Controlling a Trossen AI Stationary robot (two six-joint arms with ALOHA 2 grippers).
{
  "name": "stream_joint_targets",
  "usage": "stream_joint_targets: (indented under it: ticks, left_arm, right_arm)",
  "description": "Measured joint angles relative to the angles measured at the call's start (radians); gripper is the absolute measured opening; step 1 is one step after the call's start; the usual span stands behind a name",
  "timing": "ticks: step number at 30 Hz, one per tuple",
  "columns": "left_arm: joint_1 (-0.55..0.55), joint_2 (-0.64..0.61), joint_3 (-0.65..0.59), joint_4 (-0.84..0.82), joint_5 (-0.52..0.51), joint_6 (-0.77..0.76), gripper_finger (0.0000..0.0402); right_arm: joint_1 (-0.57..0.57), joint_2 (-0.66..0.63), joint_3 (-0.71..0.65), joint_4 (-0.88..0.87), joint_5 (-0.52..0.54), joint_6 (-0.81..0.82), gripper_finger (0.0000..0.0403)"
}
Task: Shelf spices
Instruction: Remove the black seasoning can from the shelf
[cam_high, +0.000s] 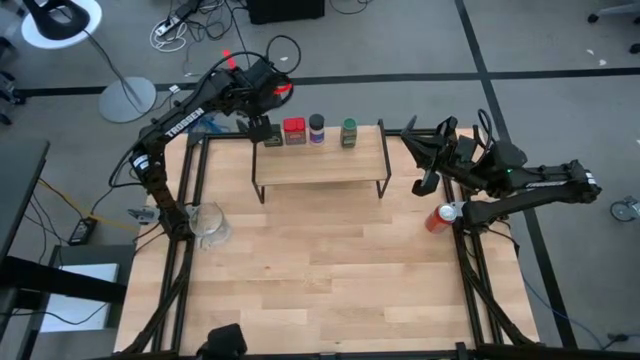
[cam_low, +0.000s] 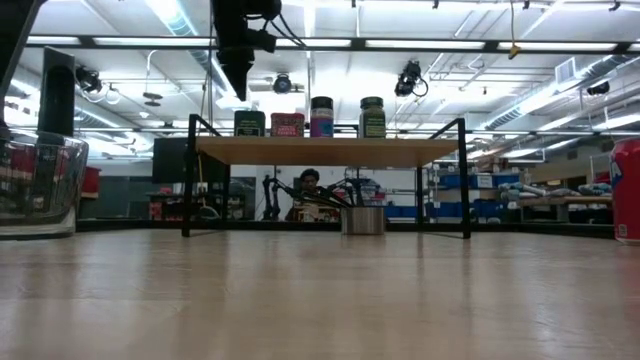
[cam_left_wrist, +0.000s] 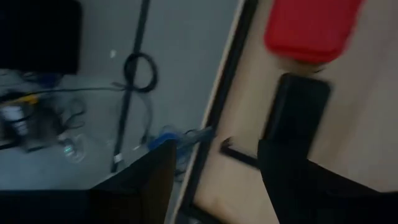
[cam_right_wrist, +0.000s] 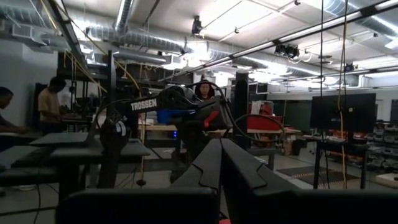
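Spices stand in a row on the shelf (cam_high: 320, 165): dark tin (cam_high: 272, 137), red tin (cam_high: 294, 131), purple-labelled jar (cam_high: 317, 128), green jar (cam_high: 349, 132). Left claw (cam_high: 262, 129) hovers open above the dark tin (holding nothing); right claw (cam_high: 424, 170) waits closed at the counter's (cam_high: 330, 270) edge.

Red tin (cam_high: 294, 131), green jar (cam_high: 348, 132), pale-wood shelf (cam_high: 320, 165).
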Motion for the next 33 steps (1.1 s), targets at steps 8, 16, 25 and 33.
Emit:
stream_joint_targets:
  ticks: [8,16,25,33]
  left_arm:
    - [-0.003,0.000,0.000,-0.017,0.213,0.043,0.0232]
    - [-0.003,0.000,0.000,-0.021,0.289,0.058,0.0277]
    - [-0.003,0.020,0.000,-0.036,0.235,0.061,0.0338]
    - [-0.003,0.075,0.000,-0.070,0.226,0.061,0.0347]
  right_arm:
    - [0.000,0.000,0.000,-0.007,0.000,-0.009,0.0009]
    - [0.000,0.000,0.000,-0.011,0.000,-0.058,0.0009]
    - [0.000,0.000,0.000,-0.019,0.000,-0.063,0.0013]
    - [0.000,0.000,0.000,-0.018,0.000,-0.062,0.0042]
